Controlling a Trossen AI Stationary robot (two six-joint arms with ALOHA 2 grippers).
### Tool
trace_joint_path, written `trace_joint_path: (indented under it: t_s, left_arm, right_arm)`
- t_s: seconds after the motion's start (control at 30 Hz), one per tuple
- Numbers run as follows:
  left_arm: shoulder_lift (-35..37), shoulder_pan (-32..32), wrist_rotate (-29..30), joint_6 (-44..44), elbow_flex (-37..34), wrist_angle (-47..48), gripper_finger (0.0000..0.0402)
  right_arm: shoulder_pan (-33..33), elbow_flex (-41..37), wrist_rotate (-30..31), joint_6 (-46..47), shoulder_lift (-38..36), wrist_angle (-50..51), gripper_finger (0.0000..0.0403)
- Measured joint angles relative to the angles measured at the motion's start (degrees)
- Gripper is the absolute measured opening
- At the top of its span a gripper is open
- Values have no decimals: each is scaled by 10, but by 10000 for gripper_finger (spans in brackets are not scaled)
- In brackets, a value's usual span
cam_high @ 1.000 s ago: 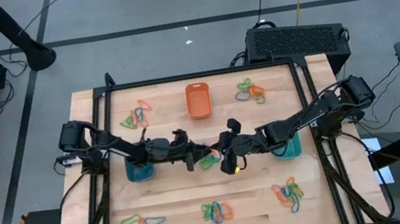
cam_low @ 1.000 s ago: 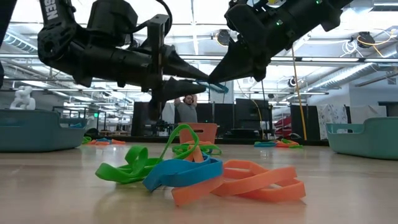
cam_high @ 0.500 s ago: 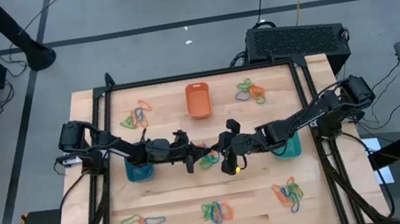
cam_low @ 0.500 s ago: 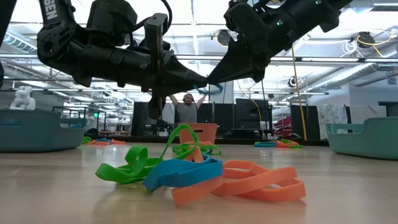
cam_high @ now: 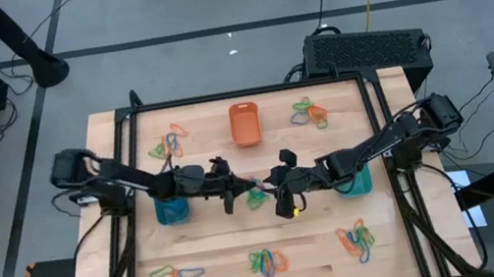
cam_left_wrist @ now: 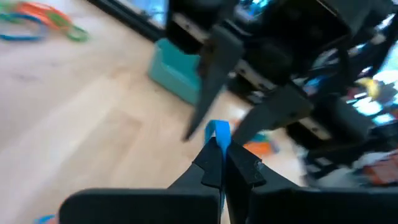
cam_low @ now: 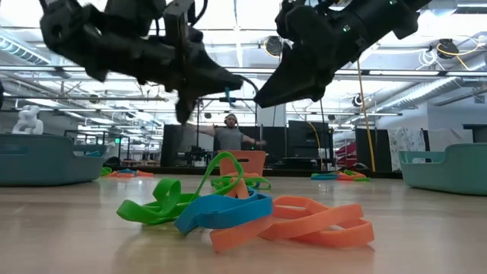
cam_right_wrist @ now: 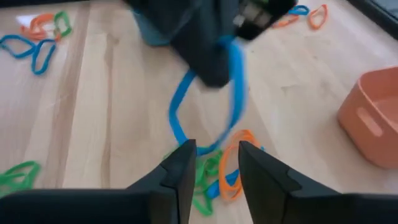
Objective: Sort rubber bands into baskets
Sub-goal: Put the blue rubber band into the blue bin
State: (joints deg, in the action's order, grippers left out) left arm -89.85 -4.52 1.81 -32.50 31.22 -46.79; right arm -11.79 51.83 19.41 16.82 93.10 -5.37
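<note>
Jaws of the left gripper (cam_left_wrist: 219, 155) pinch a blue rubber band (cam_right_wrist: 211, 93), which hangs above the mixed pile (cam_right_wrist: 217, 168) at the worktop's (cam_high: 219, 272) centre. Jaws of the right gripper (cam_right_wrist: 214, 165), just beside the band, stand spread. The blue basket (cam_high: 171, 211) lies nearer the left arm.

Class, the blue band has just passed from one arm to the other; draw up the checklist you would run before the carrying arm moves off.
1. Left gripper jaws shut on the blue rubber band: ok.
2. Right gripper jaws open, clear of the band: ok.
3. Band lifted off the centre pile on the table: ok; it hangs above it.
4. Blue basket in view, beside the left arm: ok.
5. Basket opening clear for a drop: cannot tell; the arm covers part of it.
6. Band snagged on the right gripper: cannot tell.
</note>
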Motion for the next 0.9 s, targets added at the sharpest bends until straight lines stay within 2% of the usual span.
trace_joint_path:
  t_s: [0.17,0.33,0.43,0.67,0.9]
  left_arm:
    - [124,-22,108,29,0,237,2]
    - [218,-37,197,-41,0,486,1]
    - [254,-54,209,-91,0,586,1]
    - [300,-101,216,-194,0,743,1]
    - [321,-118,230,-306,0,866,1]
  right_arm:
    - [0,0,-32,0,0,0,116]
    - [0,0,-34,5,0,0,116]
    - [0,0,-34,14,0,0,116]
    - [0,0,-34,16,0,5,116]
    - [0,0,-33,16,0,12,116]
